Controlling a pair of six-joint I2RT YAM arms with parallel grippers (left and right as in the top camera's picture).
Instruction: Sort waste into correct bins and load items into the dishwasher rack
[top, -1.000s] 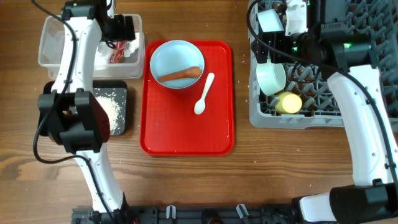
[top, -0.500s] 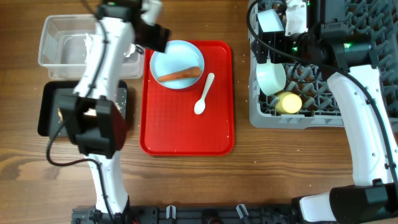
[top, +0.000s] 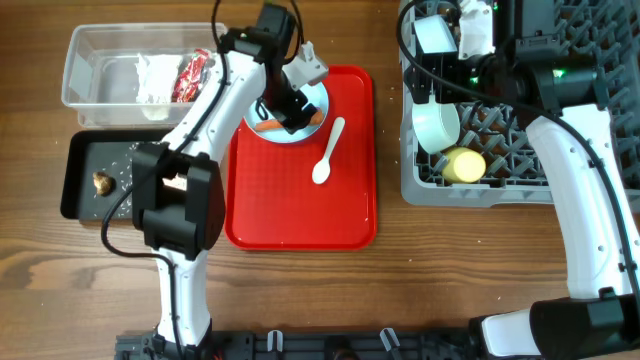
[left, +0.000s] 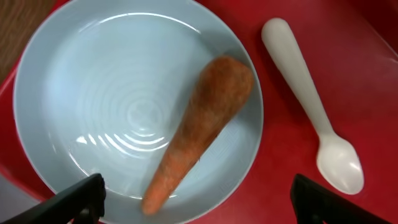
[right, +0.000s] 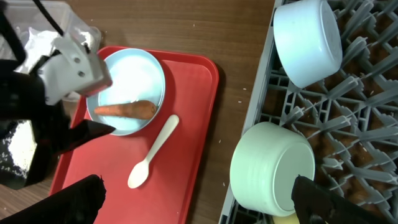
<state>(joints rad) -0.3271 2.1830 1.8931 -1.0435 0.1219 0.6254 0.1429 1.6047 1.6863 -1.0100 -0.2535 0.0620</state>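
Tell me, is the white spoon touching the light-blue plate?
Apart. The left wrist view shows a clear strip of red tray between the spoon and the plate rim.

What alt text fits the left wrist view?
An orange carrot piece lies diagonally on a round light-blue plate. The plate sits on a red tray with a white plastic spoon beside it; the open left hand shows dark fingertips at the bottom corners.
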